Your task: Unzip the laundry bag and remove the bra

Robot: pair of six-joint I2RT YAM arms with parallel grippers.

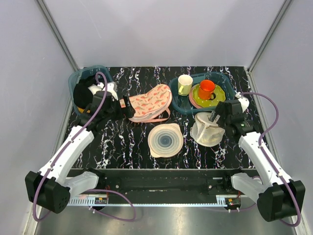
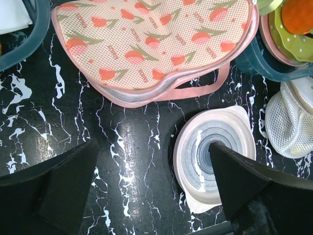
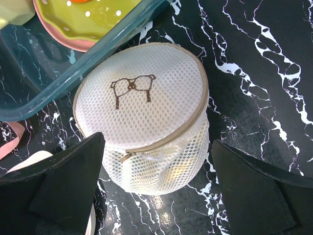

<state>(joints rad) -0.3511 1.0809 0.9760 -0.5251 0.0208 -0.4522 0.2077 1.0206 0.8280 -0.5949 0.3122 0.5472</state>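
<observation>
Laundry bag (image 3: 142,105) stands drawn-face up under the empty, wide-open right end effector (image 3: 156,142).

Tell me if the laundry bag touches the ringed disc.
Apart. Left wrist view shows bare table between the laundry bag and the ringed disc.

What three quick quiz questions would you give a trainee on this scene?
1. True or false: the bag sits on the table, outside the tray.
2. Which gripper is over the bag? A: left gripper. B: right gripper. C: neither.
3. Fill in: both grippers' jaws are ___.
Key: 1 true; 2 B; 3 open.
</observation>
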